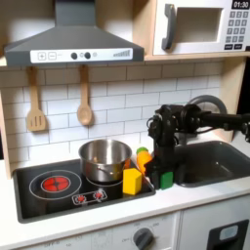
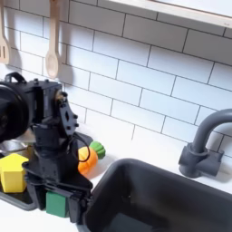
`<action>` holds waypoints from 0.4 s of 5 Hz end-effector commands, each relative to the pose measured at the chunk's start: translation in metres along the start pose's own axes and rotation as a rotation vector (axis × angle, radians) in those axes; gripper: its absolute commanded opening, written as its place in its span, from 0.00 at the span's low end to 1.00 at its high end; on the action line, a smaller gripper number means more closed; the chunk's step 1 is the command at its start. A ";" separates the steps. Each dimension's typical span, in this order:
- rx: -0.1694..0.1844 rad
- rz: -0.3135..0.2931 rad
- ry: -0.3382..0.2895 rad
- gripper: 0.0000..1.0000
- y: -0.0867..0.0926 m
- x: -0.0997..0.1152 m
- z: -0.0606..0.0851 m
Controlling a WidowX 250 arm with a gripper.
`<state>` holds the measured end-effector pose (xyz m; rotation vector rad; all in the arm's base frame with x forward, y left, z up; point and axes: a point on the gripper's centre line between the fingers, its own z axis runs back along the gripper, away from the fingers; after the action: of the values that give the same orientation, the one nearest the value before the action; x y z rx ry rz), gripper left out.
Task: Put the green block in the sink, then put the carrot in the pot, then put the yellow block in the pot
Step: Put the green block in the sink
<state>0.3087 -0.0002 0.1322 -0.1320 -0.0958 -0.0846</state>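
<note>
The fingers (image 2: pixel 56 201) are open around the green block (image 2: pixel 57 203) on the desk (image 1: pixel 117 217), beside the sink (image 2: pixel 145 199) rim. The yellow block (image 2: pixel 13 172) stands just to their left in the second exterior view. The carrot (image 2: pixel 86 159) lies behind them, near the pot (image 1: pixel 104 158). The microwave clock (image 1: pixel 240 4) reads 01:30.

green block (image 2: pixel 56 203) on counter by sink (image 2: pixel 172 195) edge; carrot (image 2: pixel 88 159), yellow block (image 2: pixel 13 171) near pot (image 1: pixel 104 159).

green block (image 2: pixel 56 203) green | yellow block (image 2: pixel 13 171) yellow | carrot (image 2: pixel 87 159) orange | sink (image 2: pixel 154 195) dark grey | pot (image 1: pixel 104 158) silver
</note>
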 end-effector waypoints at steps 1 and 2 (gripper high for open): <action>0.004 -0.008 -0.004 1.00 0.004 0.011 -0.002; 0.010 0.012 -0.021 0.00 0.006 0.012 0.000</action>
<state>0.3217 0.0015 0.1321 -0.1229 -0.1110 -0.0826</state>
